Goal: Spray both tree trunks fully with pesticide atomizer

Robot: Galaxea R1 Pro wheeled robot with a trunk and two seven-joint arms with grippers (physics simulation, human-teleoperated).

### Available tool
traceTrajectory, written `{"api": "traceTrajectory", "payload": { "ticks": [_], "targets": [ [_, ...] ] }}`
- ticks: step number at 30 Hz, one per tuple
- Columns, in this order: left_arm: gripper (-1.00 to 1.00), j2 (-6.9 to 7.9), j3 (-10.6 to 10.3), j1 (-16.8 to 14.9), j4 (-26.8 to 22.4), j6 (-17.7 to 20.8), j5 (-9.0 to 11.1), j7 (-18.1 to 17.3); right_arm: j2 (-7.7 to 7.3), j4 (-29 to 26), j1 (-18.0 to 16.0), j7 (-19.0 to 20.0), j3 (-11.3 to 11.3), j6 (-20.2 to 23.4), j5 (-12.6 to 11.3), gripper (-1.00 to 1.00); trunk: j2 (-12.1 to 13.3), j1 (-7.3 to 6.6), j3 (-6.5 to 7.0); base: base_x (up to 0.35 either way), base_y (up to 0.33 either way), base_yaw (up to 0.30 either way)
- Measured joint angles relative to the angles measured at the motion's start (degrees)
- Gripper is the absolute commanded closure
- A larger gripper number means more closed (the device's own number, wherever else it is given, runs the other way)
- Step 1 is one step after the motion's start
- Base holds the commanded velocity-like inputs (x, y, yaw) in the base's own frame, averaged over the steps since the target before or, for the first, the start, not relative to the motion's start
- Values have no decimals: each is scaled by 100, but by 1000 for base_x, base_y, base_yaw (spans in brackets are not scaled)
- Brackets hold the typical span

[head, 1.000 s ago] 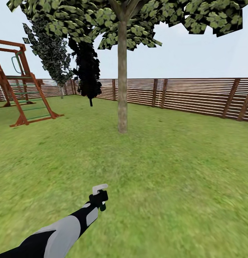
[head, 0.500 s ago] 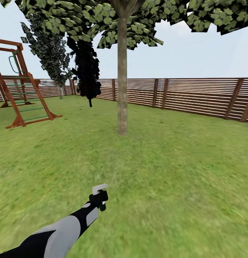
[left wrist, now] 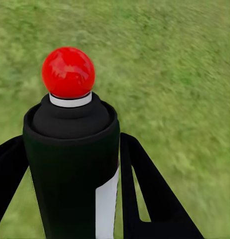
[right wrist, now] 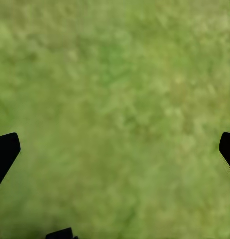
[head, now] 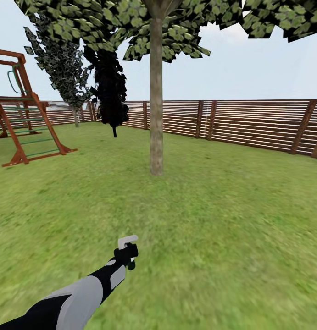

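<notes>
In the left wrist view the pesticide atomizer, a near-black cylinder with a white mark and a red ball on top, stands upright between two black fingers. My left gripper is shut on it, held out low over the lawn. The nearest tree has a straight mottled trunk standing a few metres ahead, slightly right of the gripper, with its crown overhead. A second leafy tree stands farther back by the fence. My right gripper is open over bare grass, its fingertips at the picture's edges.
A wooden playset stands at the left. A brown slat fence runs along the back and right. A dark narrow conifer rises near the fence behind the trunk. Open lawn lies between me and the tree.
The whole view has shifted: the playset slides left and the tree's base sits slightly lower, so the camera has moved. The left arm keeps its pose with the atomizer.
</notes>
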Motion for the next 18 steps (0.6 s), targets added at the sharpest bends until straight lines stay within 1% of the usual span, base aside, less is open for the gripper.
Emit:
{"api": "traceTrajectory", "payload": {
  "ticks": [9,18],
  "targets": [
    [100,0,0,-2,0,0,-3,0,-41,-21,0,-8,8,0,16,-100,0,0,0,350,0,0],
    [100,0,0,1,0,0,-2,0,-45,-23,0,-9,17,0,18,-100,0,0,0,350,0,0]
  ]
}}
